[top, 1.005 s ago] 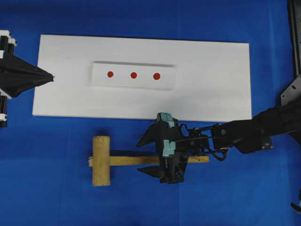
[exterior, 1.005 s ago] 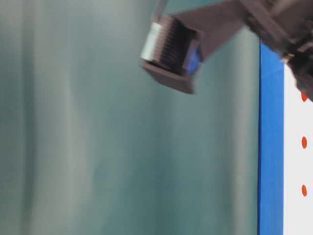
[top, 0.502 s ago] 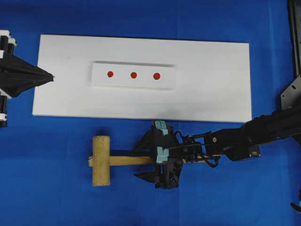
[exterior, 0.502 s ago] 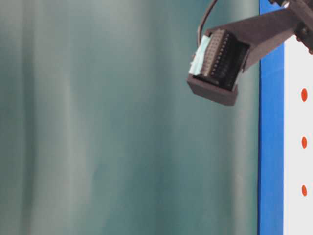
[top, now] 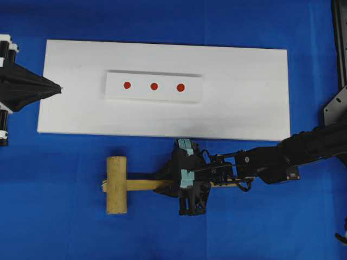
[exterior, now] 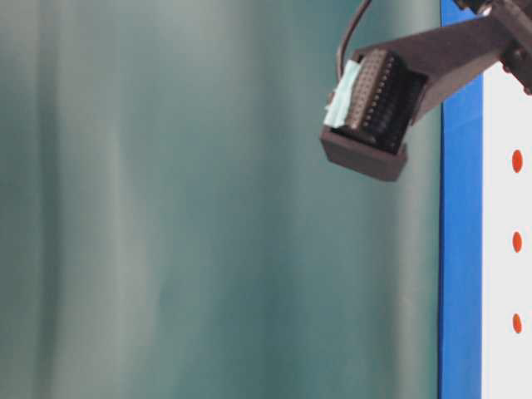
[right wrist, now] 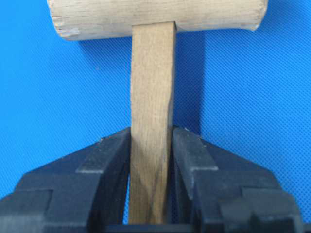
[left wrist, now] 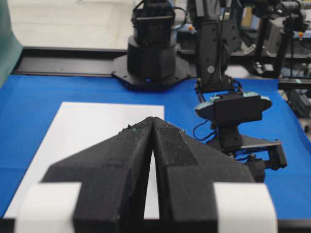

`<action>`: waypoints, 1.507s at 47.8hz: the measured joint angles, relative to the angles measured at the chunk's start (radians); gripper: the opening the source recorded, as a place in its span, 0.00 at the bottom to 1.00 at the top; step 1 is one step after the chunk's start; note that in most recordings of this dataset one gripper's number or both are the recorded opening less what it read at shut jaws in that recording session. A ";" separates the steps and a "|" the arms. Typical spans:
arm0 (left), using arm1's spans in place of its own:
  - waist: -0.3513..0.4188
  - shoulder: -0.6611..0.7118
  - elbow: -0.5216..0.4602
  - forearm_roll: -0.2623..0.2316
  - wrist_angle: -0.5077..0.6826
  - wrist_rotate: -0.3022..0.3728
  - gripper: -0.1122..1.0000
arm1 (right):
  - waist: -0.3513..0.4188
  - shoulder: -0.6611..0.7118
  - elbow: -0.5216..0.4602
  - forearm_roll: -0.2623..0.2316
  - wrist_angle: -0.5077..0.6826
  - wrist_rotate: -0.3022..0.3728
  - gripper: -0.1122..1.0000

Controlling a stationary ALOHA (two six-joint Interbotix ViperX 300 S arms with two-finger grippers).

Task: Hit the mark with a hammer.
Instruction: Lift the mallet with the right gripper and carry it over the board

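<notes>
Right black gripper point(right wrist: 151, 145) clamping slim squared handle of light-brown wooden mallet point(top: 116, 184), lower left on blue cloth. Left gripper point(left wrist: 152, 121) pinched shut, empty. Largest red dot point(top: 180, 87), rightmost of 3, upper centre. Risking heavy head twisting in mid-handle grip, striking smaller dot.
</notes>
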 measured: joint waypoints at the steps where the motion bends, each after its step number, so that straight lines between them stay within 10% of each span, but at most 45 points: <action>1: -0.002 0.000 0.000 0.000 0.000 0.000 0.10 | 0.002 -0.002 0.000 0.000 0.000 0.002 0.19; 46: 0.000 -0.005 0.000 0.002 0.000 -0.003 0.10 | -0.028 -0.449 0.066 0.002 0.199 -0.118 0.19; 72: -0.002 -0.002 0.000 0.000 0.002 -0.031 0.10 | -0.308 -0.449 0.067 -0.002 0.195 -0.322 0.19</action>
